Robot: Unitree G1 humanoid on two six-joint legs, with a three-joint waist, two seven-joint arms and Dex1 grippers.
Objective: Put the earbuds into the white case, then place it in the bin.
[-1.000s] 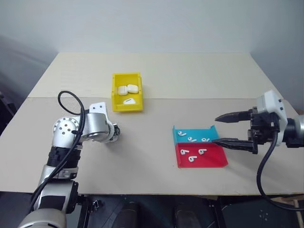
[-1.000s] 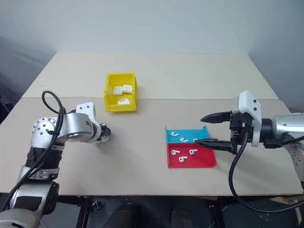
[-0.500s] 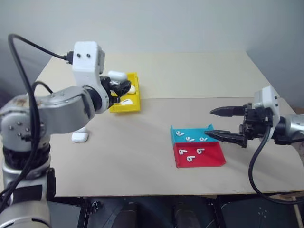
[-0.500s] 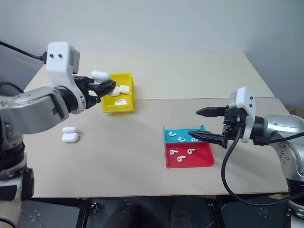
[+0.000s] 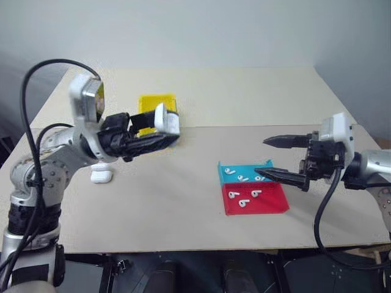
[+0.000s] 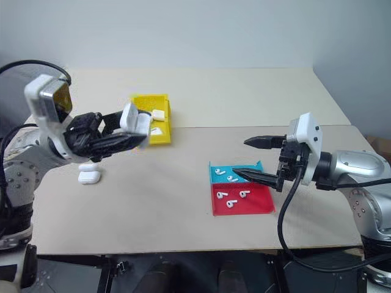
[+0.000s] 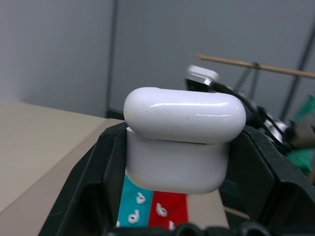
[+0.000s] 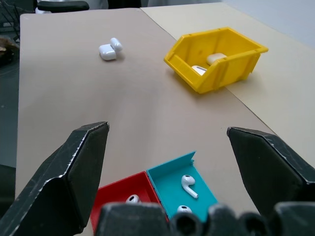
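1. The left tool (image 5: 164, 135) is clamped on a white case (image 5: 166, 119), lid open, held up above the surface (image 5: 183, 183) in front of the yellow bin (image 5: 156, 104), partly hiding it.
2. The bin holds other white cases (image 8: 215, 59).
3. One more case (image 5: 102, 176) lies on the surface below the left arm.
4. The right tool (image 5: 272, 157) stands with fingers wide apart, empty, over the blue-and-red tray (image 5: 269, 204).
5. The earbuds (image 5: 244, 195) lie loose in the tray.

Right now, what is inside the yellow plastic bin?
The yellow plastic bin holds white earbud cases; the right wrist view shows two. Its front wall hides the floor, so more could lie there.
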